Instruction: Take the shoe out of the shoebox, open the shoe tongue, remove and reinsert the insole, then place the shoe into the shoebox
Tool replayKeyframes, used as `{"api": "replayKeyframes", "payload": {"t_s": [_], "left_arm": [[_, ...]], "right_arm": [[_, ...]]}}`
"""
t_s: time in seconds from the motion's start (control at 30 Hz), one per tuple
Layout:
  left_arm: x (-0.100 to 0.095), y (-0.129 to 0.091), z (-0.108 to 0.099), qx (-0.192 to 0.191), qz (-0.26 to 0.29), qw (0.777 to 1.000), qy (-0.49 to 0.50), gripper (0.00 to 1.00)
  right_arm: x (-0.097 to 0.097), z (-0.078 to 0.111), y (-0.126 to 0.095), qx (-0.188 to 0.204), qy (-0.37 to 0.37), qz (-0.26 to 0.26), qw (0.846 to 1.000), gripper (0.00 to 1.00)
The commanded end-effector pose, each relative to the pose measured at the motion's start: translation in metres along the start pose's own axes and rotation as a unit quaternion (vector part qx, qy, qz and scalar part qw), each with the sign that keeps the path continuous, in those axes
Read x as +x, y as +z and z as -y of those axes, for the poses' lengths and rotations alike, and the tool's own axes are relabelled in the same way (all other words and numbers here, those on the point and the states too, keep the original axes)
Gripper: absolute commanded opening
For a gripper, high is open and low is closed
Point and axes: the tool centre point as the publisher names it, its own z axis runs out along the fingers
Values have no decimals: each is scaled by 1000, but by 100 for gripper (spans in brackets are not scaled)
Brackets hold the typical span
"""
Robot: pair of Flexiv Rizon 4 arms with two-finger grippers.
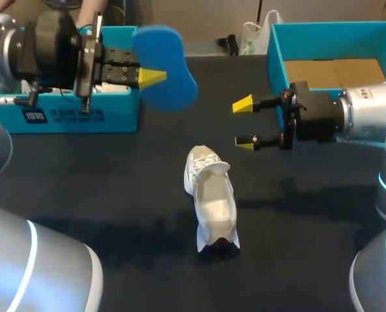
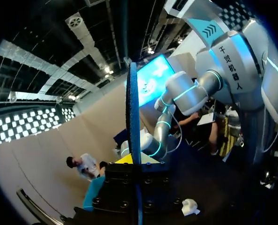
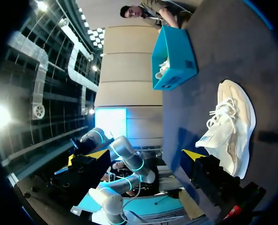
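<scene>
Nearest you, the shoe [image 1: 211,198] lies on the dark table [image 1: 115,182] about midway between your 2 arms, its opening turned up and its laced end pointing to the far side; the tongue is folded up and out of the opening, and no gripper touches the shoe. In the right wrist view the shoe [image 3: 230,126] lies just beside and ahead of that arm's fingers, laces loose and the tongue's label showing.

Farther back, your right gripper [image 1: 245,123] is in the air above the table, beyond the shoe and to its right, pointing toward the middle; its 2 yellow tips stand well apart with nothing between them, and the right wrist view shows the same wide gap at that gripper [image 3: 141,154].

Farther back on the other side, your left gripper [image 1: 157,75] is raised above the table's far left part and pinches the blue insole [image 1: 167,62], 1 yellow tip showing against the near face; in the left wrist view the insole [image 2: 133,108] rises edge-on, straight out from the closed fingers of that gripper [image 2: 135,159].

Farthest away, the teal shoebox [image 1: 274,52] stands at the far right, just behind your right arm, its brown cardboard floor bare; a second teal box [image 1: 82,114] stands at the far left, under your left arm.
</scene>
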Motion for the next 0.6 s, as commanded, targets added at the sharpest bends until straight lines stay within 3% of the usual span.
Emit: {"api": "replayKeyframes", "payload": {"t_s": [0.03,0.07,0.47,0.6], "left_arm": [[8,6,-26,58,34,969,238,0],[12,7,-33,64,31,957,280,0],[12,7,-33,64,31,957,280,0],[18,6,-53,43,38,940,336,0]], "right_arm": [[0,0,2,0,0,1,1000,100],[0,0,2,0,0,1,1000,100],[0,0,2,0,0,1,1000,100],[0,0,2,0,0,1,1000,100]]}}
